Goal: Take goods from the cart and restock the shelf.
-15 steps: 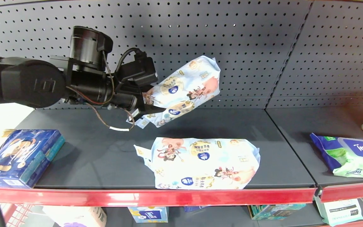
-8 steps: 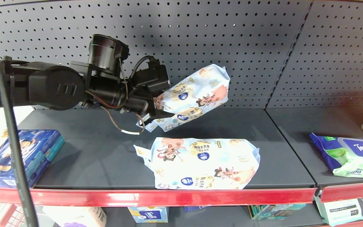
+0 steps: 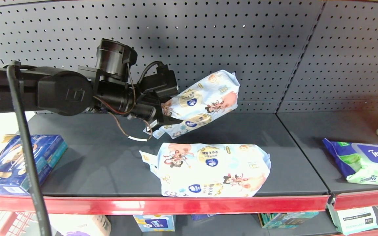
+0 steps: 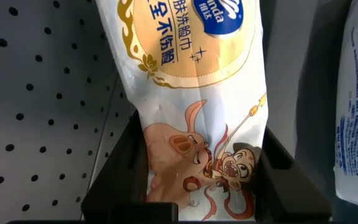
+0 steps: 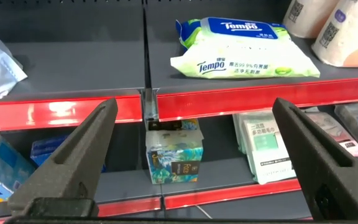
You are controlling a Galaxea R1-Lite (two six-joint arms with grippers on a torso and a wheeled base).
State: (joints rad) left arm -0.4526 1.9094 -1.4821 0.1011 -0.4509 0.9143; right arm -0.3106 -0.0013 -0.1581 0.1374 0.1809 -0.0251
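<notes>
My left gripper (image 3: 166, 115) is shut on one end of a cartoon-printed tissue pack (image 3: 202, 102), holding it tilted in the air above the grey shelf (image 3: 103, 157), close to the pegboard back. In the left wrist view the same pack (image 4: 194, 93) sits between the black fingers (image 4: 124, 163). A second, matching tissue pack (image 3: 210, 169) lies flat on the shelf near the red front edge, just below the held one. My right gripper (image 5: 194, 162) is open, lower down in front of the shelving, with nothing between its fingers.
A blue box (image 3: 18, 162) sits at the shelf's left end. A green and blue wipes pack (image 3: 364, 162) lies on the neighbouring shelf section to the right, also seen as wipes pack (image 5: 247, 46). More goods (image 5: 173, 155) stand on the lower shelf.
My left arm has carried the held pack to the right and slightly down, closer to the pegboard and the shelf. The pack lying on the shelf has not moved.
</notes>
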